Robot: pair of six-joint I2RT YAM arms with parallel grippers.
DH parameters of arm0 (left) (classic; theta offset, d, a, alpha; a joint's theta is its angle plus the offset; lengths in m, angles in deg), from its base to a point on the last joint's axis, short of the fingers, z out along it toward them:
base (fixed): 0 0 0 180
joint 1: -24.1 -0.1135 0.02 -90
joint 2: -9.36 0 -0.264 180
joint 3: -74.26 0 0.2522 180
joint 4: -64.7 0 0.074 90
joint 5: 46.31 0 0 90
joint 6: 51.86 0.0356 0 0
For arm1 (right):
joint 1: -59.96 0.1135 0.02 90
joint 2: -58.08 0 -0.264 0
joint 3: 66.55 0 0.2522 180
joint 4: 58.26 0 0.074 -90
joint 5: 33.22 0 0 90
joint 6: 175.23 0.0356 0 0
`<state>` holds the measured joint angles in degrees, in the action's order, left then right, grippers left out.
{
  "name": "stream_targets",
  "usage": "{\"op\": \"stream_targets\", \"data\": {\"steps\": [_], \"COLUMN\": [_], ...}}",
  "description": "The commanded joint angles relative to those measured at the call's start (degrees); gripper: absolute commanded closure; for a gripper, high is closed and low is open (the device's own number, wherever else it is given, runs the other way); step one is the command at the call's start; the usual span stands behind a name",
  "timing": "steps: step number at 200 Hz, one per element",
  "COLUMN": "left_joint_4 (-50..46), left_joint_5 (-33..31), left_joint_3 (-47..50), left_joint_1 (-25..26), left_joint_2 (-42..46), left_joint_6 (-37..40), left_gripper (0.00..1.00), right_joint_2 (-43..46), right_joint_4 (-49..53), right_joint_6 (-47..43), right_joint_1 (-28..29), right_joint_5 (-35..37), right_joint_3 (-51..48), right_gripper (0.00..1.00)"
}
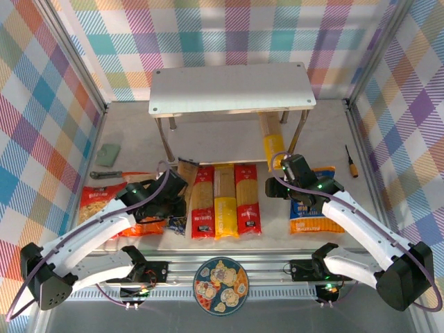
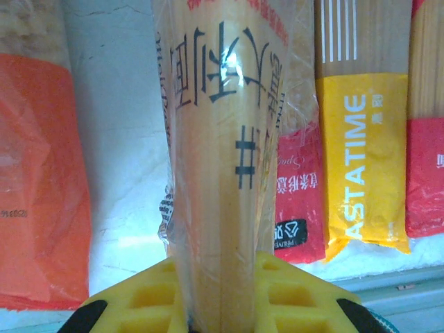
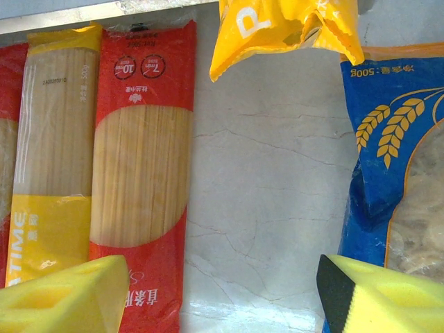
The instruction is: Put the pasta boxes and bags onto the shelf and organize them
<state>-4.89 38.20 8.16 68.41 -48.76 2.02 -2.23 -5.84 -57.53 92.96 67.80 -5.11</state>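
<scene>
At far left, a red crinkly pillow bag [image 1: 94, 201] and an orange crinkly pillow bag [image 2: 35, 173] are lying on the pale marbled tabletop [image 3: 263, 194]. Just beside them the left gripper [image 2: 222, 309] is clamping the middle of a long tan-brown clear-film spaghetti pack [image 2: 222, 173], its far end pointing toward the pale grey rectangular shelf [image 1: 229, 87] at the back. No pasta is on that board yet.

At centre, a red spaghetti pack [image 1: 202, 211], a yellow-banded spaghetti pack [image 1: 224, 201] and a second red spaghetti pack [image 1: 248, 198] are lying side by side. To their right the right gripper [image 3: 222, 298] is hovering with its jaws apart, holding nothing. Beyond it a second yellow spaghetti pack [image 1: 269, 142] is lying partly beneath the shelf, and a blue pillow bag with an orange band [image 3: 374, 159] is resting at far right.

The risk probably lies in the grip. A long pack held around its middle could droop, swing or slide through the foam pads [image 2: 298, 298], and its far tip could catch the shelf edge or a thin metal leg [image 1: 165, 142] on the way up.

The left wrist camera is showing the film pinched between the pads, which the arm hides from above. The top camera is showing the shelf and the pack beneath it, which neither wrist camera takes in whole.
</scene>
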Motion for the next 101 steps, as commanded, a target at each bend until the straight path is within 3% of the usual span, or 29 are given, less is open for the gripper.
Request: {"op": "stream_targets", "data": {"steps": [1,56,101], "left_joint_4": [2.08,12.78,24.23], "left_joint_5": [-2.14,-6.57,-6.92], "left_joint_3": [-3.6,-6.33,-8.25], "left_joint_1": [-0.47,-2.83,-9.71], "left_joint_2": [1.93,-4.19,-10.54], "left_joint_6": [1.77,7.32,12.54], "left_gripper": [1.0,1.0,1.0], "right_joint_2": [-0.49,-1.3,-1.17], "right_joint_4": [0.29,0.26,0.73], "right_joint_6": [0.53,0.56,0.59], "right_joint_1": [0.23,0.48,0.69], "right_joint_5": [-0.72,-1.62,-1.36], "right_joint_3": [1.45,2.02,2.17], "right_gripper": [0.27,0.27,0.27]}}
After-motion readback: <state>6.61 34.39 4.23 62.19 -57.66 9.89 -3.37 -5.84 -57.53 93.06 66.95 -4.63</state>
